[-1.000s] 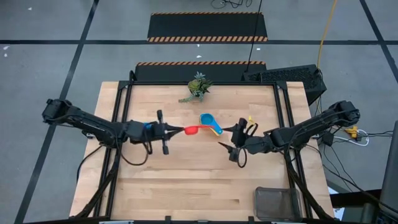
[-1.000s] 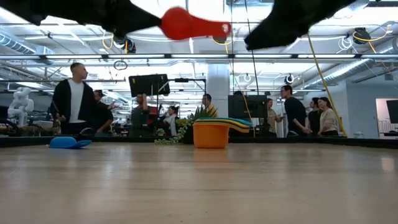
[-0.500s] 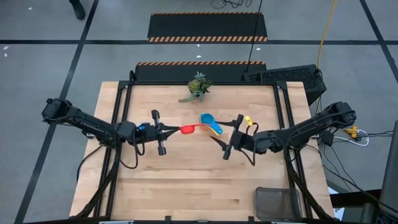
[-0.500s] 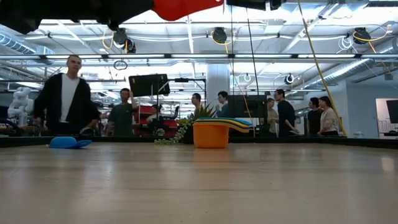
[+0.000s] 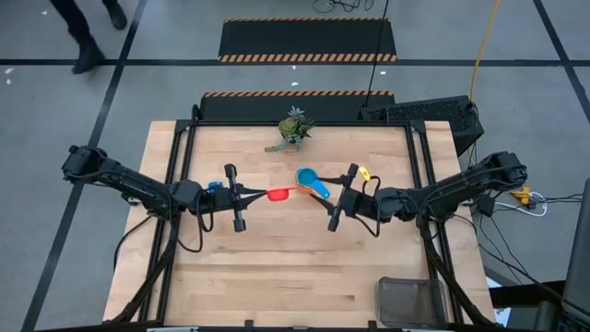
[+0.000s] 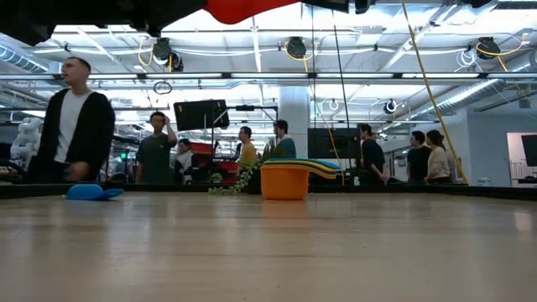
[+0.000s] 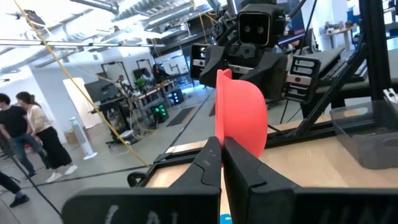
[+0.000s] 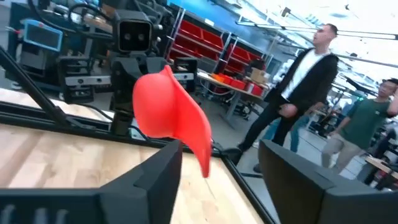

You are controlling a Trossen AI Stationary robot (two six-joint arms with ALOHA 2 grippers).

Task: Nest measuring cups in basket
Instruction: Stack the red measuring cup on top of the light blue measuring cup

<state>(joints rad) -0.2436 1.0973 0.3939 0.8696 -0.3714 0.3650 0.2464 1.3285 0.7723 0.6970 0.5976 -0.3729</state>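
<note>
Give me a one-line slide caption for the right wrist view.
Open right gripper faces the red cup, held up by the left gripper opposite, with a person walking behind.

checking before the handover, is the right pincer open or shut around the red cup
Open. In the right wrist view its fingers stand apart, with the red cup between them, untouched; the left pincer holds the cup's rim.

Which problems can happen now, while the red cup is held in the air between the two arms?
1. The left tool pinches only the rim of the red cup above the table, so the cup could twist or drop.
2. The right tool is open beside the cup; closing off-centre may knock it loose.
3. The cup stack lies close underneath, and a fall could scatter it.
</note>
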